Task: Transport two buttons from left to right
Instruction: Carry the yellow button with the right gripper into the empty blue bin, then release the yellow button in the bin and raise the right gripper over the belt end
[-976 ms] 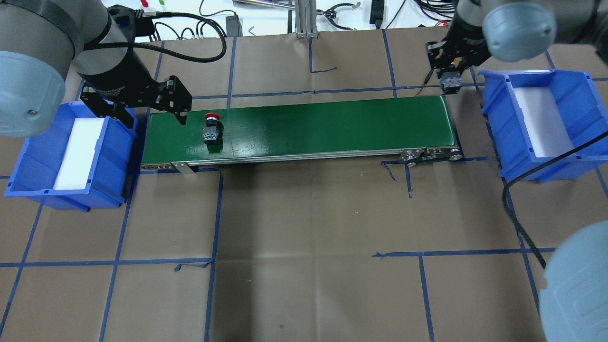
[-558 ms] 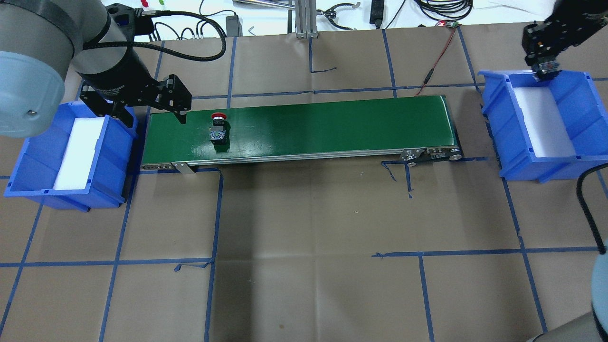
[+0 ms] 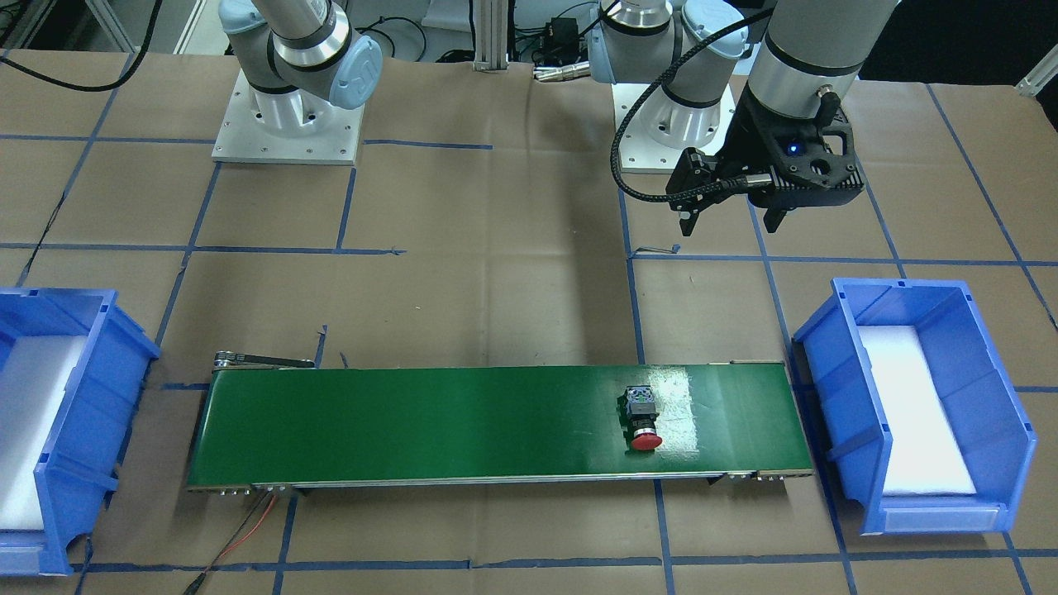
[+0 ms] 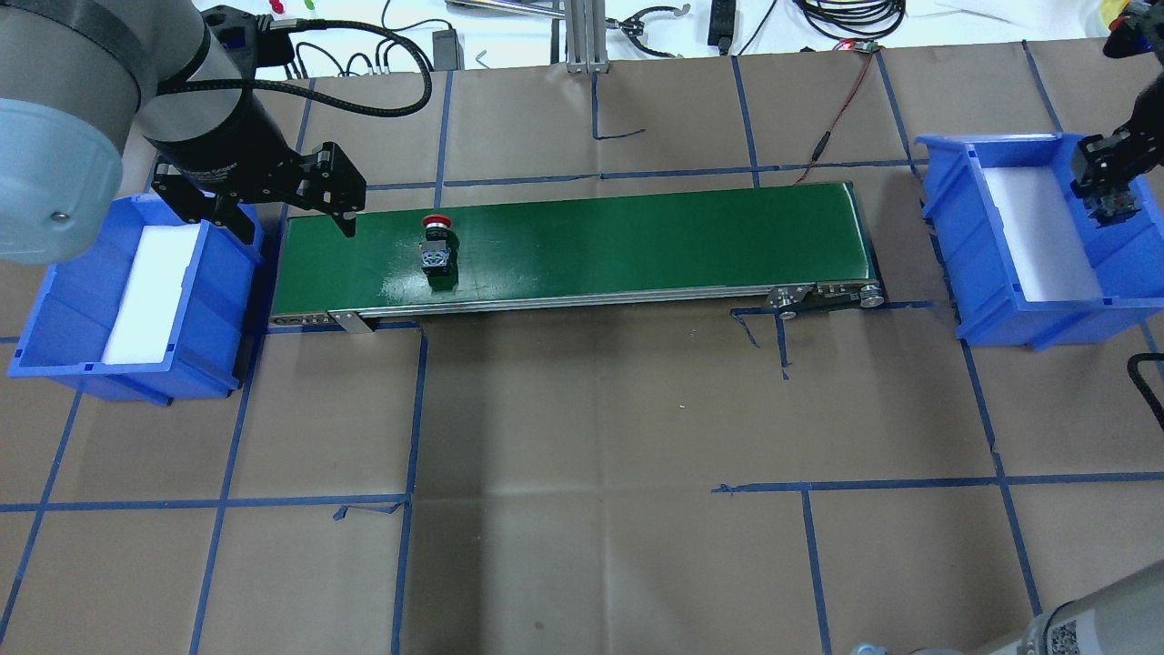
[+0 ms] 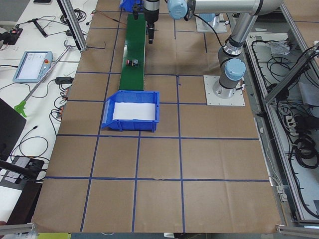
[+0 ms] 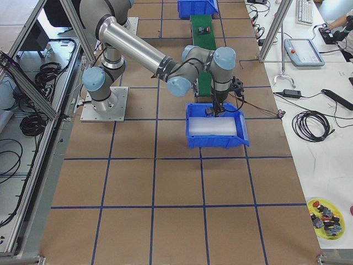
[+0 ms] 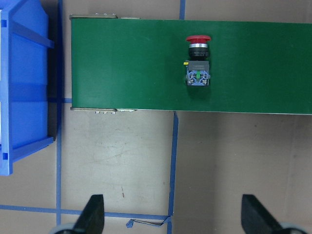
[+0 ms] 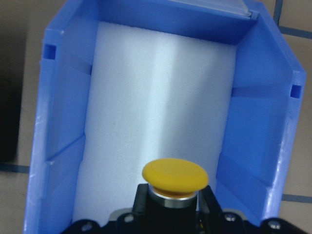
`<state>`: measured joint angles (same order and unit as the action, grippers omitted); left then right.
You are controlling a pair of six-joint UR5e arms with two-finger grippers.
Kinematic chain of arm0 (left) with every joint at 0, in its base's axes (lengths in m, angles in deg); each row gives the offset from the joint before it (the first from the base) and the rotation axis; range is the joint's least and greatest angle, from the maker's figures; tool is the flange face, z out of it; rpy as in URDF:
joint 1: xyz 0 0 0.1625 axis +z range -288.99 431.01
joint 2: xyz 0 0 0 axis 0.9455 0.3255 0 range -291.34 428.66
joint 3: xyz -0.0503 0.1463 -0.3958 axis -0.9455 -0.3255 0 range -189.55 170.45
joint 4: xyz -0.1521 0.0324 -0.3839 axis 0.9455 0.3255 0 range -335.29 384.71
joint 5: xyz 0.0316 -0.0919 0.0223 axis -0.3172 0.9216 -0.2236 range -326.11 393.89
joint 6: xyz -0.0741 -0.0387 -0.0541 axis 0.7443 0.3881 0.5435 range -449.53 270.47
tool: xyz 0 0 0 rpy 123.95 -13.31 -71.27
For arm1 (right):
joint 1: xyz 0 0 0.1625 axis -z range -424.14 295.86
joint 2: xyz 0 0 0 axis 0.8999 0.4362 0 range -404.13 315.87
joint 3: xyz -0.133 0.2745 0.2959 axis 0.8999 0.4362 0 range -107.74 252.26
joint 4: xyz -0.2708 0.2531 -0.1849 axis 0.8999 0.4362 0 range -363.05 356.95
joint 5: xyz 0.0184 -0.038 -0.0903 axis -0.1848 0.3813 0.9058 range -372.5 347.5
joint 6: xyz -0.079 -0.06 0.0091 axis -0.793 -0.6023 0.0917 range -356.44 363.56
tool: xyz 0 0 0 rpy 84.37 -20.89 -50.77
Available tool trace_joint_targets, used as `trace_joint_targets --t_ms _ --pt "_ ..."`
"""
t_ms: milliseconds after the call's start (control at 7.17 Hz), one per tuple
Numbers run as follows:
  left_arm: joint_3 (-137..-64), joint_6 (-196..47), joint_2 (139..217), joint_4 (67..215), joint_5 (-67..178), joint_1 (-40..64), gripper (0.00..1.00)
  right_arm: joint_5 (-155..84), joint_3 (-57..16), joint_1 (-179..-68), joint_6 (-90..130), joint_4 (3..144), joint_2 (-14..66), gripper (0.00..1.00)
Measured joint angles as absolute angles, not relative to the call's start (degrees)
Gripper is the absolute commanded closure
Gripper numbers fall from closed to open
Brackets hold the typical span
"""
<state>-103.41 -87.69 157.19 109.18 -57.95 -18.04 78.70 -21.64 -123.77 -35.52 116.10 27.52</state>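
Observation:
The red button (image 4: 436,246) lies on its side on the green conveyor belt (image 4: 637,236) near its left end; it also shows in the left wrist view (image 7: 198,61) and the front view (image 3: 643,417). My left gripper (image 4: 297,232) is open and empty, raised by the belt's left end, left of the red button. My right gripper (image 4: 1111,202) is shut on the yellow button (image 8: 175,175) and holds it cap forward over the white foam of the right blue bin (image 4: 987,141).
A second blue bin (image 4: 55,300) with white foam stands left of the belt. A red wire (image 4: 832,127) runs to the belt's far right corner. An aluminium post (image 4: 582,36) and cables lie at the back edge.
The red button has ridden rightward along the belt. My right gripper has carried the yellow button from the belt's right end to over the right bin. The left arm has not moved.

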Motion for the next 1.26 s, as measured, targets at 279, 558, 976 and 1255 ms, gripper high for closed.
trace_joint_targets --t_ms 279,558,976,1255 --pt "-103.4 -87.7 157.2 109.2 -58.0 -18.1 0.0 78.7 -27.1 -123.3 -36.4 123.0 26.3 0.97" --pt "-103.4 -87.7 157.2 109.1 -58.0 -18.1 0.0 78.8 -29.1 -123.3 -36.5 126.0 23.9 0.97" --pt "-103.4 -87.7 157.3 109.1 -58.0 -18.0 0.0 79.1 -30.3 -123.3 -33.8 126.6 21.6 0.96" --pt "-103.4 -87.7 157.2 109.1 -58.0 -18.0 0.0 79.2 -31.2 -123.4 -31.5 126.6 21.5 0.77"
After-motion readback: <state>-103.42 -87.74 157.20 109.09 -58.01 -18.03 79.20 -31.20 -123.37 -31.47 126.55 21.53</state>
